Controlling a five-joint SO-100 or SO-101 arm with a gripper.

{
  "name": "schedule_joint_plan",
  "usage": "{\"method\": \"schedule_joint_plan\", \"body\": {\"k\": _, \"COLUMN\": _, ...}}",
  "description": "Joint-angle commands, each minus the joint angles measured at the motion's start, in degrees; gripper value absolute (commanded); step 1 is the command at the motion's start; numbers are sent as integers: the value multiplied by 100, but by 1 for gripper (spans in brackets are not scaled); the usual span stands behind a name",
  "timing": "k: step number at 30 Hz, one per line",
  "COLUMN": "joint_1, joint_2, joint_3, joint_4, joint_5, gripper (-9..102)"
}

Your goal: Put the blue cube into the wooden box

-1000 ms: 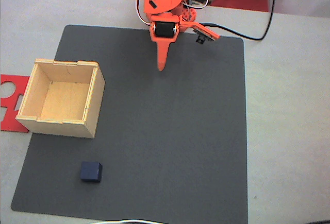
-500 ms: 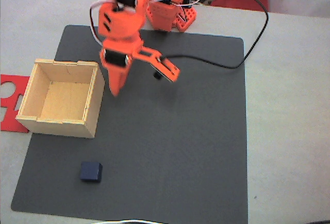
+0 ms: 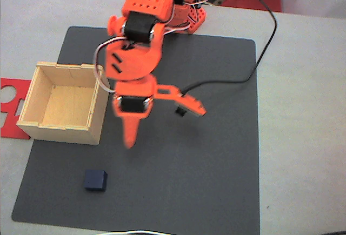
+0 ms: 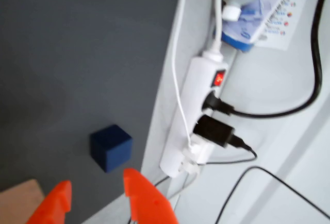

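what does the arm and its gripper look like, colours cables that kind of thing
The arm is bright orange plastic with black motor blocks set into its joints. Thin white wires loop along its side, and a black cable trails off from it. The gripper ends in two pointed orange fingers.

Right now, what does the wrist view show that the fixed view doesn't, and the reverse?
Wrist view alone: a white power strip with a lit red switch, and black plugs in it. Fixed view alone: the flat red piece beside the wooden box, and the orange arm. Both: the blue cube on the dark mat, and the open tool.
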Motion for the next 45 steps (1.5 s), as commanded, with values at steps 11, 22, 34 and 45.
{"method": "schedule_joint_plan", "body": {"k": 11, "joint_1": 1591, "joint_2": -1661, "joint_3": -1995, "joint_4": -70, "joint_5": -88, "gripper": 14}}
{"method": "schedule_joint_plan", "body": {"k": 22, "joint_1": 1459, "joint_2": -3199, "joint_3": -3850, "joint_4": 141, "joint_5": -97, "gripper": 14}}
{"method": "schedule_joint_plan", "body": {"k": 34, "joint_1": 413, "joint_2": -4588, "joint_3": -5889, "joint_4": 325, "joint_5": -686, "gripper": 17}}
{"method": "schedule_joint_plan", "body": {"k": 45, "joint_1": 536, "joint_2": -5019, "joint_3": -6899, "joint_4": 2479, "joint_5": -668, "gripper": 19}}
